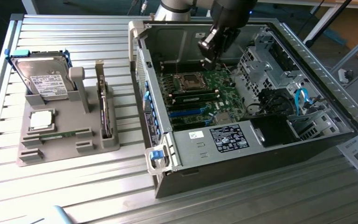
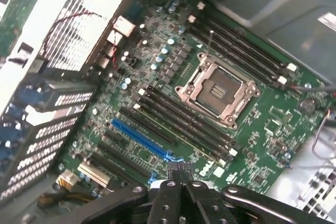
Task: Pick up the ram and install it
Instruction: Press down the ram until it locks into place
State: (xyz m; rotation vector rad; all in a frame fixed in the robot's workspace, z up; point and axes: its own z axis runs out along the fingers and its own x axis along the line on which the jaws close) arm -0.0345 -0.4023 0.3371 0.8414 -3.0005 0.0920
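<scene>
Inside the open computer case [image 1: 303,60], the gripper [image 1: 209,58] hangs over the motherboard [image 2: 252,145], fingers pressed together (nothing between them). Back on the grey holder [image 1: 54,154] by the desk's edge, the ram [image 1: 58,136] lies flat.

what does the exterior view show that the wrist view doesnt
Exterior view alone: the grey holder tray beside the open computer case, carrying the hard drive, the silver processor chip and the ram lying flat. Wrist view alone: the blue slot and black memory slots up close. Both: the motherboard with its empty processor socket and the shut gripper above it.
</scene>
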